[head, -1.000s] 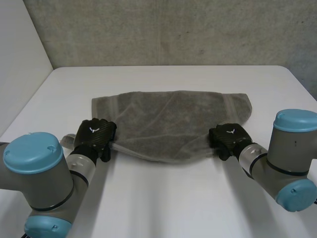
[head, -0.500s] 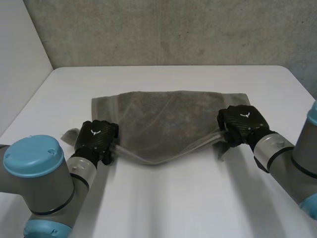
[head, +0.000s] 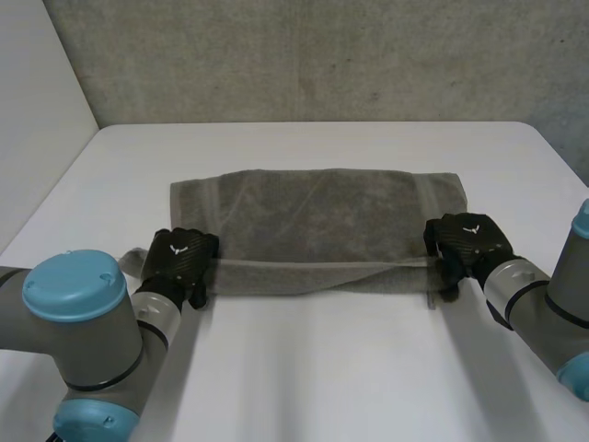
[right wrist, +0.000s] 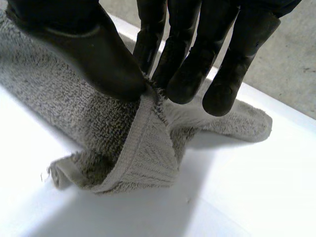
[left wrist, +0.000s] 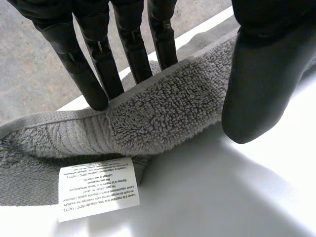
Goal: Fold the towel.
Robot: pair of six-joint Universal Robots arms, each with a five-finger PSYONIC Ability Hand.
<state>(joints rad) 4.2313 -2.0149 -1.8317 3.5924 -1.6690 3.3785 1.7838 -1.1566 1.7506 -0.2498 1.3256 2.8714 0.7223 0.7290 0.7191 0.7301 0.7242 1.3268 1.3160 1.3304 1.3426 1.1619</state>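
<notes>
You have left hand [head: 181, 258] at lower left of frame, fingers and thumb pinching near edge of towel [head: 313, 216]; white label [left wrist: 98, 187] just beside its fingertips. Right hand [head: 467, 241] at lower right, thumb clamped against fingers on same edge. Edge stretched straight between both hands. Rest of towel flat on white table [head: 313, 368], mid-frame, grey wall [head: 313, 55] beyond

A white care label [left wrist: 98, 190] on the towel [left wrist: 168, 111] bears print too small to read.
</notes>
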